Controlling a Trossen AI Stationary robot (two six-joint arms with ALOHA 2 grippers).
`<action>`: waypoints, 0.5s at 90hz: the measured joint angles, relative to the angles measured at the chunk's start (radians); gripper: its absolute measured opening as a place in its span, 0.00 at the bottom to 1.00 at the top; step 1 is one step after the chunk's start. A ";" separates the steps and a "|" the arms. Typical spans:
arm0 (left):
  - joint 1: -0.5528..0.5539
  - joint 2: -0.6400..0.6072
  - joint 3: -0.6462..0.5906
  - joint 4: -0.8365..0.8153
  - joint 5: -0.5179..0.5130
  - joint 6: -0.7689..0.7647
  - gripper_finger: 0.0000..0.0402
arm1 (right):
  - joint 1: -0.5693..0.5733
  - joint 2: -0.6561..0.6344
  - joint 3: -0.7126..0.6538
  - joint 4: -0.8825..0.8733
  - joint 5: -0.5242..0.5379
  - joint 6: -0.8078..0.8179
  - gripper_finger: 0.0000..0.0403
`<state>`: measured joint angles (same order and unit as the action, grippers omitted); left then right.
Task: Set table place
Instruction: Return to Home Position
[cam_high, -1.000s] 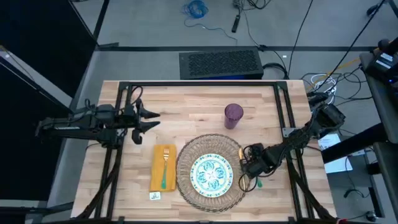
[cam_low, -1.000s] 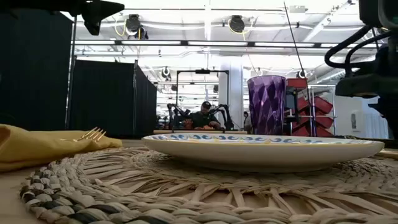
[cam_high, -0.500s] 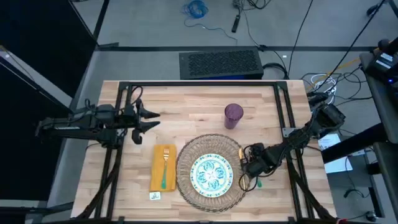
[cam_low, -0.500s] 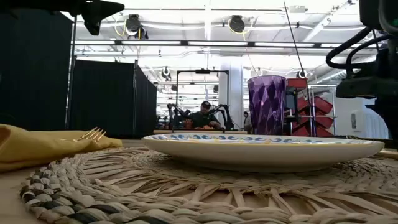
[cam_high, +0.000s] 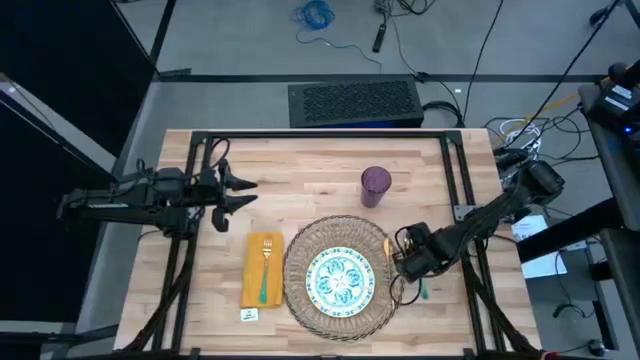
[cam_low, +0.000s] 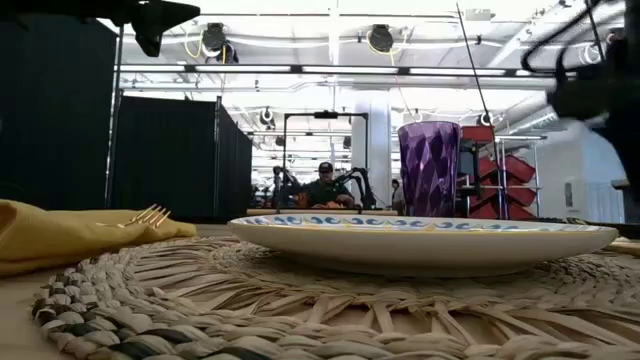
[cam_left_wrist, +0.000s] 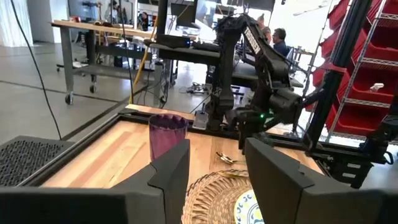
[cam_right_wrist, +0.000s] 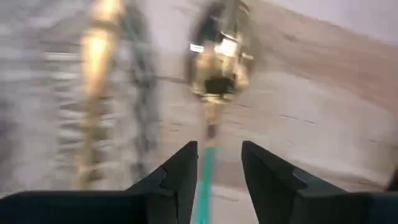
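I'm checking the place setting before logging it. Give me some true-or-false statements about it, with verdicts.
The purple cup stands on the woven mat. False: it stands on the table, beyond the mat.
A fork lies on the yellow napkin. True.
The patterned plate sits on the mat. True.
The left gripper holds the fork. False: it is open and empty, over the table's left part.
The right gripper hangs over the napkin. False: it is open at the mat's right side, over the green-handled spoon.
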<state>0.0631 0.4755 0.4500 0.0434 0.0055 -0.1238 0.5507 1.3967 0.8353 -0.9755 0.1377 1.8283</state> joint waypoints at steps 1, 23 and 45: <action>0.000 0.000 0.000 0.000 0.000 0.000 0.35 | 0.000 -0.003 0.003 -0.001 0.005 -0.005 0.30; 0.000 0.000 0.000 0.000 0.000 0.000 0.35 | -0.005 -0.032 0.070 0.072 0.035 -0.122 0.36; 0.000 0.000 0.000 -0.002 0.000 0.031 0.35 | -0.011 -0.035 0.174 0.421 0.237 -0.676 0.35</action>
<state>0.0631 0.4755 0.4500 0.0416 0.0055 -0.0929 0.5396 1.3617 1.0093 -0.5540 0.3751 1.1523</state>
